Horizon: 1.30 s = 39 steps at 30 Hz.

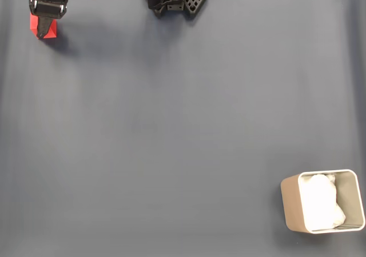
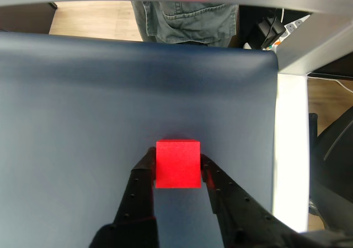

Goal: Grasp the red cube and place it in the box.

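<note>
Cube first: the small bright red plain-faced cube [image 2: 177, 163] sat on the dark blue-grey bench [image 1: 171, 125] near its far-left corner in the fixed view, clamped between the two black fingers [image 2: 142, 187] of the hand [image 2: 177, 166]. Well apart, at lower right, stood the beige rounded-corner box [image 1: 290, 203] lined with crumpled white paper [image 1: 321, 203].

In the fixed view, the black gripper [image 1: 43, 33] hides part of the small bright red cube [image 1: 50, 29] beneath it; the arm above is cut off by the top edge.
</note>
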Each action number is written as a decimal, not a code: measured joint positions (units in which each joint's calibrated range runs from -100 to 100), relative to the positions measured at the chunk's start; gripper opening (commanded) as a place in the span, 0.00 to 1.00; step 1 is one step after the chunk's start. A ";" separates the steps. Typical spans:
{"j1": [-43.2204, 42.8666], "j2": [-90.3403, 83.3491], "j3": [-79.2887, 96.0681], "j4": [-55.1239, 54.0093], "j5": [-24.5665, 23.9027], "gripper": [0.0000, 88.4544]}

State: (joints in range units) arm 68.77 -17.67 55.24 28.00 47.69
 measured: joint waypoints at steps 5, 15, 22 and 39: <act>0.00 0.00 0.00 0.56 0.49 0.00; -3.41 -1.22 -2.35 6.92 1.17 0.00; -10.31 -1.56 -12.03 13.44 0.10 0.00; -34.12 -1.65 -31.01 15.51 -0.88 0.00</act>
State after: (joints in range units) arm 34.64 -19.32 24.23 43.52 46.81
